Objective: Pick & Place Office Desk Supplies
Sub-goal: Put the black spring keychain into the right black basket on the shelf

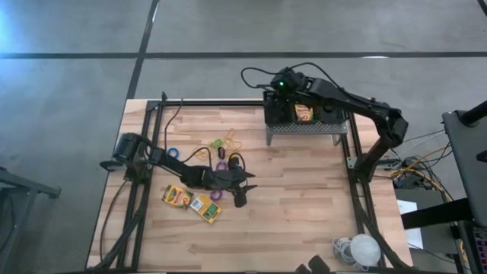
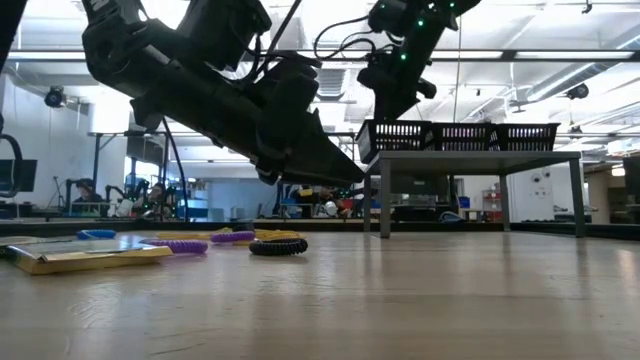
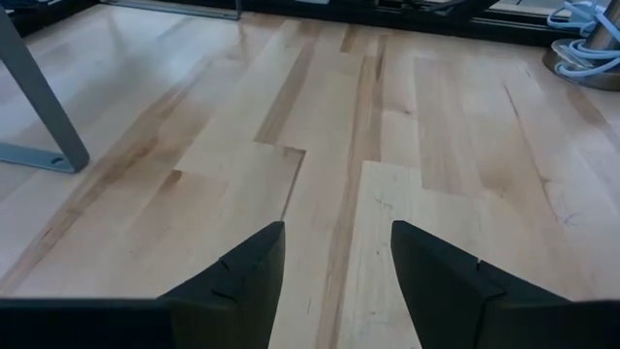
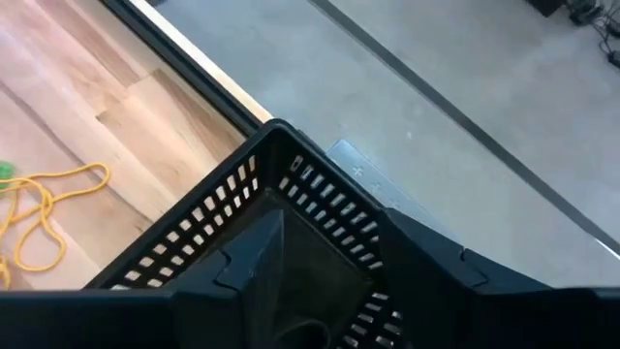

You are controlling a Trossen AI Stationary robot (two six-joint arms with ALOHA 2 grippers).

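Two yellow-and-green crayon boxes [image 1: 176, 196] [image 1: 205, 208] lie flat on the wooden table at the near left. Purple rings [image 1: 221, 165] [image 1: 216, 195], a blue ring [image 1: 173, 152], a black ring [image 2: 278, 246] and yellow rubber bands [image 1: 230, 141] lie scattered behind them. My left gripper [image 1: 244, 193] [image 3: 337, 281] hovers low over bare wood just right of the boxes, open and empty. Black mesh bins [image 1: 331, 114] [image 2: 455, 135] stand in a row on a grey stand [image 1: 304, 129]; the middle one holds a crayon box [image 1: 304, 113]. My right gripper [image 1: 278, 101] [image 4: 358, 281] hangs open above the leftmost bin [image 4: 242, 194].
A white bundle of cable and a round white thing [image 1: 358, 248] lie at the table's near right corner. Black frame rails [image 1: 152, 129] run along the table's left, far and right sides. Bare wood stretches across the near middle and right.
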